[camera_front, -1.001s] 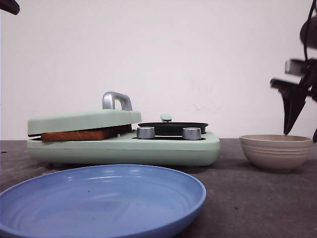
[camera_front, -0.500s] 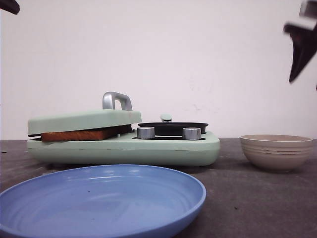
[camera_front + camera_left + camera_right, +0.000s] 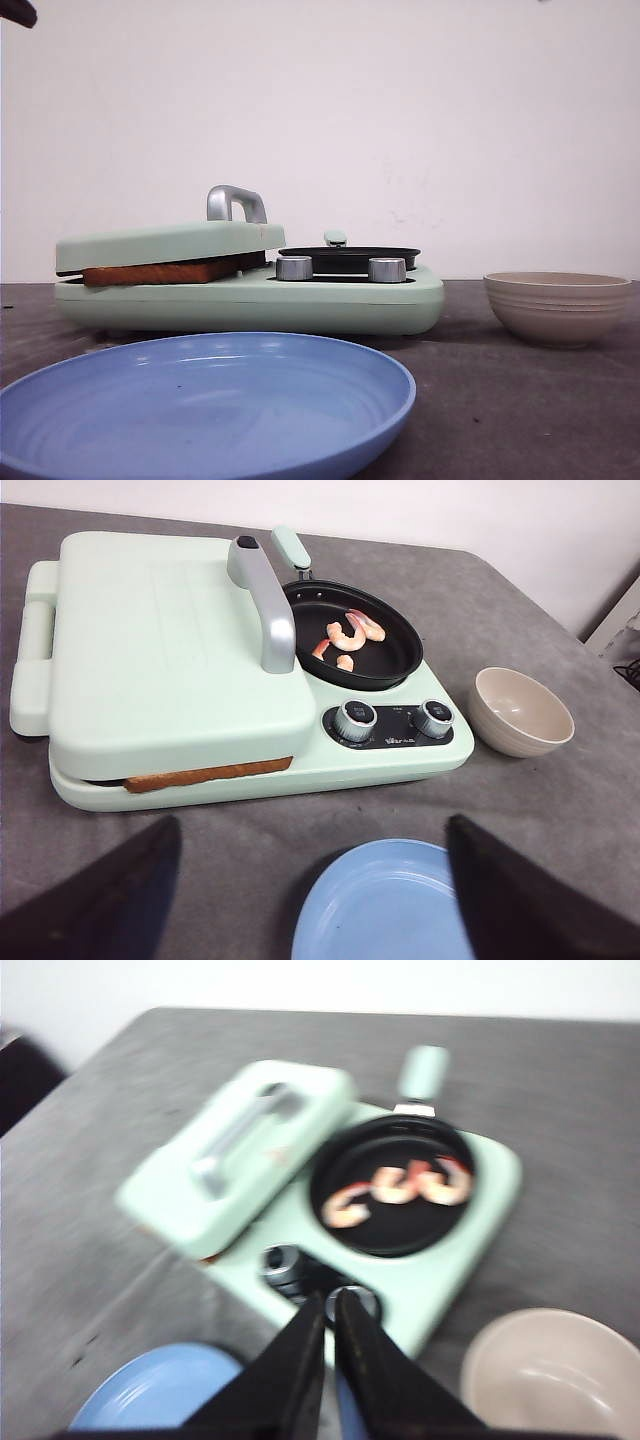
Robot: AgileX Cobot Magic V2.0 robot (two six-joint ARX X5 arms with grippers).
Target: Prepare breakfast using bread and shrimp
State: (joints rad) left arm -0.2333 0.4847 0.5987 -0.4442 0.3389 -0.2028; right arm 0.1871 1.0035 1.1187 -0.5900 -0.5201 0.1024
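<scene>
The bread shows only as a brown crust edge (image 3: 160, 270) under the shut lid (image 3: 170, 243) of the mint-green breakfast maker; the left wrist view shows the same edge (image 3: 205, 775). Three orange-pink shrimp (image 3: 350, 635) lie in the black pan (image 3: 348, 258) on the maker's right side, and also show in the blurred right wrist view (image 3: 400, 1185). My left gripper (image 3: 310, 900) is open and empty, high above the table in front of the maker. My right gripper (image 3: 328, 1300) is shut and empty, high above the knobs, out of the front view.
An empty blue plate (image 3: 200, 405) lies in front of the maker. An empty ribbed beige bowl (image 3: 557, 305) stands to its right. Two silver knobs (image 3: 294, 267) sit on the maker's front. The lid has a metal handle (image 3: 235, 202).
My right gripper has risen from beside the bowl and left the front view at the top right. Nothing else has moved.
</scene>
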